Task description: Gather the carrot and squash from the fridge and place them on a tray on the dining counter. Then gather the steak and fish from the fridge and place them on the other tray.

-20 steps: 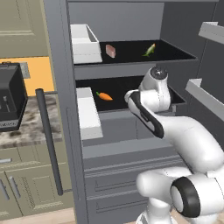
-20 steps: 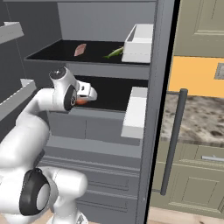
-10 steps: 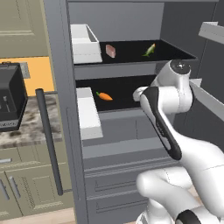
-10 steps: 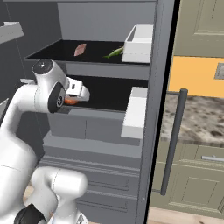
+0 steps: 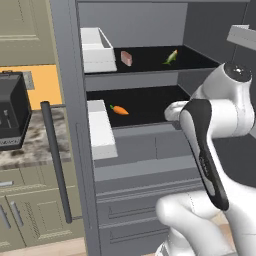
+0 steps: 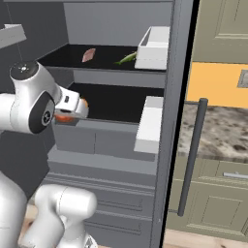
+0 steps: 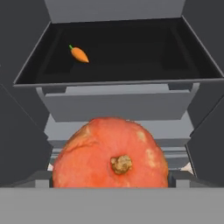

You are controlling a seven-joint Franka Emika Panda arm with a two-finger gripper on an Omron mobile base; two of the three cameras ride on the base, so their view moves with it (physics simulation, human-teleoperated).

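Observation:
A big round orange squash (image 7: 111,153) sits between my fingers, with my gripper (image 7: 111,177) shut on it just in front of the lower fridge shelf. From the right base view the squash (image 6: 63,117) peeks out under the gripper (image 6: 68,112). The small carrot (image 5: 119,110) lies on the left of that lower shelf (image 7: 79,54). On the upper shelf rest the pink steak (image 5: 126,58) (image 6: 88,54) and the green-yellow fish (image 5: 171,56) (image 6: 126,58). The trays and dining counter are out of view.
The fridge door stands open beside the shelves, carrying white bins (image 5: 100,127) (image 6: 150,123) and a long dark handle (image 5: 55,160) (image 6: 191,155). A black appliance (image 5: 12,117) stands on the marble counter. Grey fridge drawers (image 5: 145,150) lie below the lower shelf.
The arm has drawn back from the lower shelf with the squash in its grip, and the elbow has swung down and closer to the cameras.

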